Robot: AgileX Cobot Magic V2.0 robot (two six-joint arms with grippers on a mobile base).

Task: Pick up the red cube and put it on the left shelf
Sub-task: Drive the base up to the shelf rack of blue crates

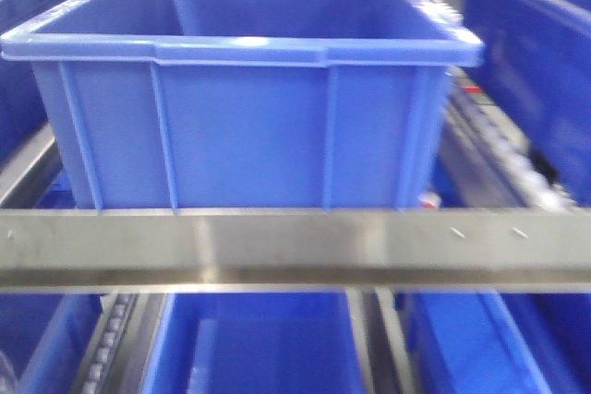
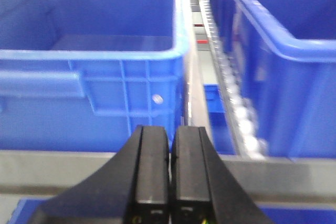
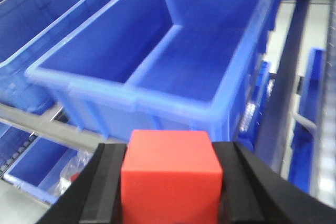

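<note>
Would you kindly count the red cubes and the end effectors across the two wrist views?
red cube: 1
end effectors: 2 (left end effector, right end effector)
Total: 3

Bright, even light; everything softly blurred; glare on left shelf [image 1: 212, 246].

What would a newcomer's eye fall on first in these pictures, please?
The bright red cube, clamped in the right gripper low in the right wrist view, facing an open blue crate. Elsewhere, deep blue crates fill the steel shelf, and the left gripper hangs shut and empty before its rail.
</note>
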